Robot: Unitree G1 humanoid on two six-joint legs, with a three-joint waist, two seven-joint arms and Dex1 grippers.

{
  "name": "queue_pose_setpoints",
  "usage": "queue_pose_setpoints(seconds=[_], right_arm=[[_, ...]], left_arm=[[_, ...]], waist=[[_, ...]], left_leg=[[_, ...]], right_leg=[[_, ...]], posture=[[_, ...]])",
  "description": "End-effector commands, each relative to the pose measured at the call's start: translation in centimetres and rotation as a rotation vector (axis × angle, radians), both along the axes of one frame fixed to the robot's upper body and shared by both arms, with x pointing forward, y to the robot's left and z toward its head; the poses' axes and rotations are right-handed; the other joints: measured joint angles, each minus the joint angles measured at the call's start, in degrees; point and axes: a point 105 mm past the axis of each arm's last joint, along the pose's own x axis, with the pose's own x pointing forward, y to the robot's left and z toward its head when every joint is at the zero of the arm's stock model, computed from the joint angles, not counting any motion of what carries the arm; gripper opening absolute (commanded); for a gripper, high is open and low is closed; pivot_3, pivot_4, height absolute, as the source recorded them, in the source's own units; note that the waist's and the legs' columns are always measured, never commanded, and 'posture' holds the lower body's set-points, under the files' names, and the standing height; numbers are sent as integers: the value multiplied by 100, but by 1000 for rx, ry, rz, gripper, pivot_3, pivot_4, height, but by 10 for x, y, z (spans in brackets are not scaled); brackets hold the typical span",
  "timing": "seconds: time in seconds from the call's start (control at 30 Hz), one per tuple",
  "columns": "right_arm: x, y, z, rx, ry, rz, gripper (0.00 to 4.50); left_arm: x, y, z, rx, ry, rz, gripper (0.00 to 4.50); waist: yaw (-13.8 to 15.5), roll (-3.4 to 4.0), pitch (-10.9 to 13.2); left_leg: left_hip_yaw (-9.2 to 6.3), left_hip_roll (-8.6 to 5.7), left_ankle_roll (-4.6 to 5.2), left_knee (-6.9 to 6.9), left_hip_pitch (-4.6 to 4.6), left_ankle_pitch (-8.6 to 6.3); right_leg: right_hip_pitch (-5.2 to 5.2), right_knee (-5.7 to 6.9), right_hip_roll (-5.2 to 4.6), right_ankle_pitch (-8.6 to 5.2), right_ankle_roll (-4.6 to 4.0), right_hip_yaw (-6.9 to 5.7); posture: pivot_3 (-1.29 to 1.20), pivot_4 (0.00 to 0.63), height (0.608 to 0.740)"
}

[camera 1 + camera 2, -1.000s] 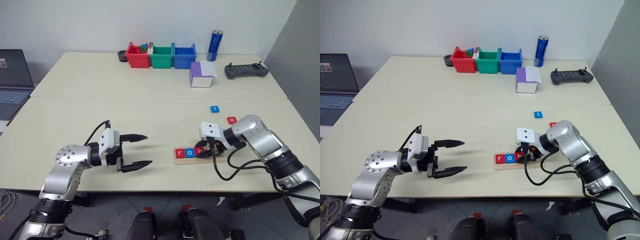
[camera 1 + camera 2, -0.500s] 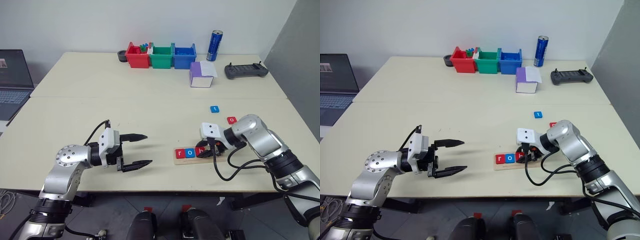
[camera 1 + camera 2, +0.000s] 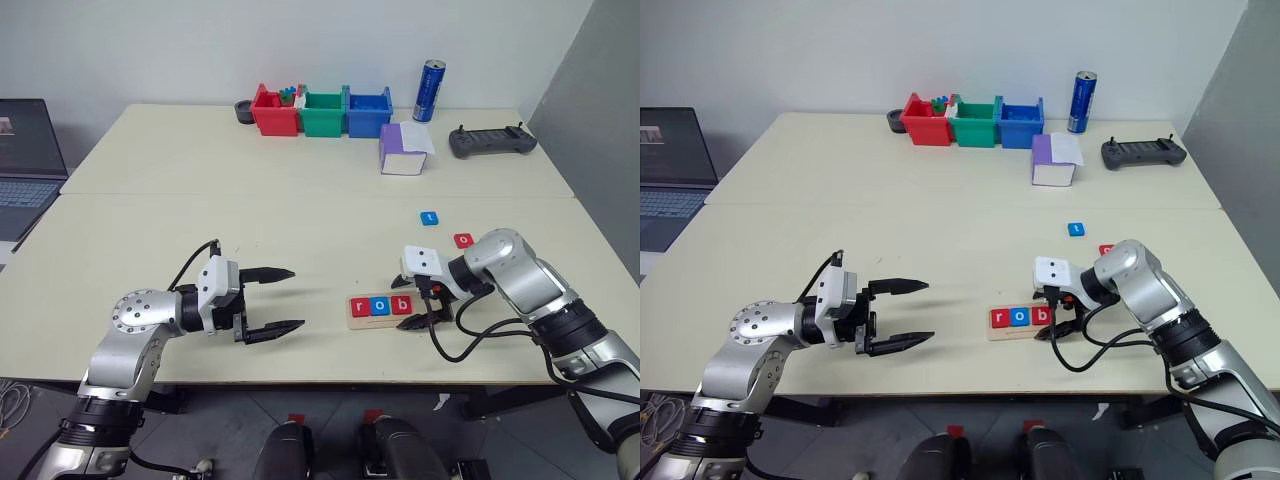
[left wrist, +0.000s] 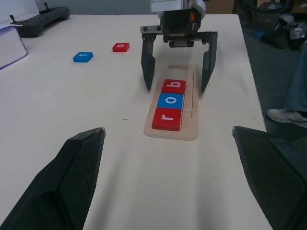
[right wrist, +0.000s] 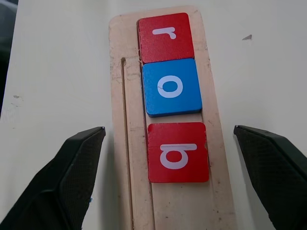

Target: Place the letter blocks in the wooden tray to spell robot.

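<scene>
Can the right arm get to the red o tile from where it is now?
Probably yes. The right gripper stands open over the wooden tray, holding nothing, and the red o tile lies flat on bare table close beside that arm, nothing between them.

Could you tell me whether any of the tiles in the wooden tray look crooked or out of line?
Slightly. In the wooden tray, the red r and blue o touch, while the red b sits a small gap apart from the o. All three lie flat and roughly square. The open right gripper straddles the tray around the b.
</scene>
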Motion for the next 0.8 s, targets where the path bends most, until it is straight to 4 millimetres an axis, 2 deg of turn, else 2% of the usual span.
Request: queue_pose_setpoints(seconds=[0.03, 0.13, 0.27, 0.33, 0.37, 0.5, 0.77, 0.8], right_arm=[[0, -1, 34, 59, -57, 18, 4478], [-1, -16, 40, 80, -50, -22, 4478], [0, -44, 31, 65, -26, -110, 4478], [2, -48, 28, 85, -22, -143, 4478], [4, -50, 27, 90, -23, -160, 4312], [5, -49, 19, 93, -27, -163, 3236], [7, -41, 14, 95, -28, -147, 259], [6, -41, 13, 93, -27, -145, 29]], left_arm=[[1, -3, 9, -1, -39, -12, 4500], [1, -3, 9, -1, -39, -11, 4500], [1, -4, 10, -2, -39, -12, 4500], [1, -4, 10, -2, -37, -13, 4500], [1, -3, 10, -1, -37, -15, 4500], [1, -2, 8, 3, -36, -19, 4500], [0, 2, 7, 16, -35, -23, 4500], [0, 3, 7, 17, -36, -23, 4500]], waist=[[1, 0, 0], [6, 0, 0], [12, -1, 0], [6, -1, 0], [-9, 0, 0], [-17, 0, 0], [3, 0, 0], [3, 0, 0]], left_leg=[[0, 0, 0, 0, 0, 0], [-1, -1, 0, 0, -1, 0], [-2, -2, 0, -1, -1, 0], [-2, -1, 0, -1, -1, 0], [-1, -1, 0, -1, -1, 0], [1, 2, 0, -2, 1, 0], [-1, 0, 0, -1, -2, 0], [0, 0, 0, -1, -2, 0]], right_leg=[[0, 0, 0, 0, 0, 0], [1, -2, 0, 0, 0, 0], [2, -6, -1, 0, 0, -2], [2, -6, -1, 0, 0, -2], [1, -5, -1, 0, 0, -1], [0, -2, 2, 0, 0, -1], [0, -4, 0, 0, 0, -1], [0, -5, 0, 0, 0, -1]], posture=[[0, 150, 740], [0, 150, 740], [0, 150, 740], [0, 150, 740], [0, 150, 740], [0, 150, 740], [0, 150, 740], [0, 150, 740]])
